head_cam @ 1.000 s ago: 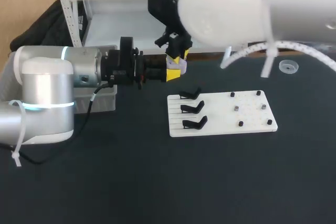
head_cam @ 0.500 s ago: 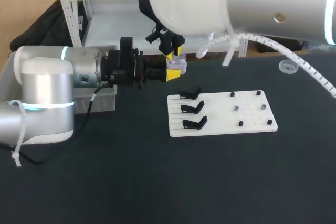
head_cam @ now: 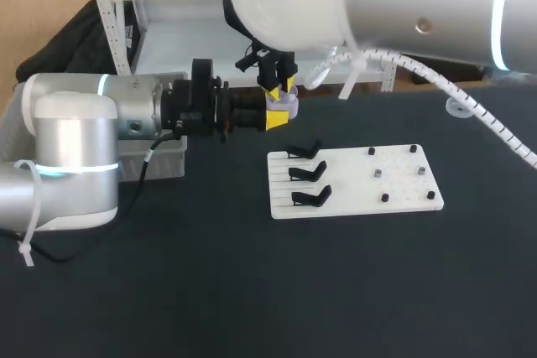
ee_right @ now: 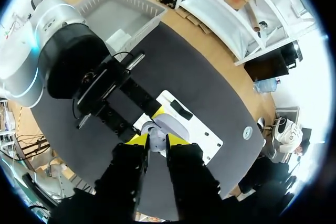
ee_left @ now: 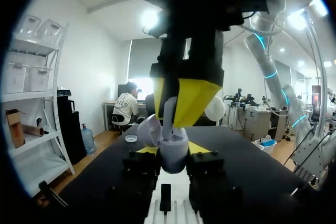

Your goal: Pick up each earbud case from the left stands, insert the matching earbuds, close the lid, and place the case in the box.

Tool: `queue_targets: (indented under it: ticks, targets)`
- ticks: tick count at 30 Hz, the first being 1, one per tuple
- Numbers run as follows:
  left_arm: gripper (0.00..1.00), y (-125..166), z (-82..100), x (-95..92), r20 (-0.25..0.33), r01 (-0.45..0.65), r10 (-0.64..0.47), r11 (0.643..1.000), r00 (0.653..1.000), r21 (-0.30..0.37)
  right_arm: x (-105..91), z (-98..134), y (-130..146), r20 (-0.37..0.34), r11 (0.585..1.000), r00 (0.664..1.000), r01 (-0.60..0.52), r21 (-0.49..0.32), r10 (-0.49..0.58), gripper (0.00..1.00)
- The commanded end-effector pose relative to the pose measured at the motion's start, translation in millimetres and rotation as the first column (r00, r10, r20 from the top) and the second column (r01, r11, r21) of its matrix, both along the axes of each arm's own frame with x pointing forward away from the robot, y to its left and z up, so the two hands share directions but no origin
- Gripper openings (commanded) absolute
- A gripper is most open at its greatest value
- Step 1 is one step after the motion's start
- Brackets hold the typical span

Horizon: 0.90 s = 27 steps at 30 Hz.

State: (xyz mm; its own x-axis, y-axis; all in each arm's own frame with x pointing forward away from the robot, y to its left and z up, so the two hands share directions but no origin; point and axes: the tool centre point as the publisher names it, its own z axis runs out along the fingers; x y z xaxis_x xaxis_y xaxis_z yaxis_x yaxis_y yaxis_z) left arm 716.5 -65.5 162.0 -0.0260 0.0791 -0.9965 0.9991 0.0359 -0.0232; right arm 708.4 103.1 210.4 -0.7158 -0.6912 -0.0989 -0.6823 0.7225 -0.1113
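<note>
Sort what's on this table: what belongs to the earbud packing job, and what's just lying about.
Job: earbud case in the left hand; earbud in the right hand; white board with black stands; grey box.
Lying about: clear round dish near the table's far right edge.

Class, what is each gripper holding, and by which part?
Left gripper clamps the open earbud case by its base's sides. Right gripper pinches an earbud by its top end, over the case.
</note>
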Motion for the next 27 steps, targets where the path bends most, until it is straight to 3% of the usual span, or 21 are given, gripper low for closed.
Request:
queue_targets:
  ticks: [1, 18, 22, 27]
  targets:
    - [0.00, -0.2, 0.2, -0.7, 0.001, -0.002, 0.002, 1.000, 1.000, -0.001, 1.6, -3.1, 0.7, -0.003, 1.000, 1.000, 0.002, -0.006, -0.002, 0.00]
    - [0.00, -0.2, 0.2, -0.7, 0.001, -0.002, 0.002, 1.000, 1.000, -0.001, 2.1, -9.0, 2.1, -0.002, 1.000, 1.000, 0.006, -0.013, -0.006, 0.00]
    - [0.00, -0.2, 0.2, -0.7, 0.001, -0.002, 0.002, 1.000, 1.000, -0.001, 1.2, -7.4, 2.6, 0.002, 1.000, 1.000, 0.008, -0.009, -0.008, 0.20]
    - [0.00, -0.2, 0.2, -0.7, 0.001, -0.002, 0.002, 1.000, 1.000, -0.001, -0.5, -7.1, 2.8, 0.006, 1.000, 1.000, 0.009, -0.006, -0.009, 0.23]
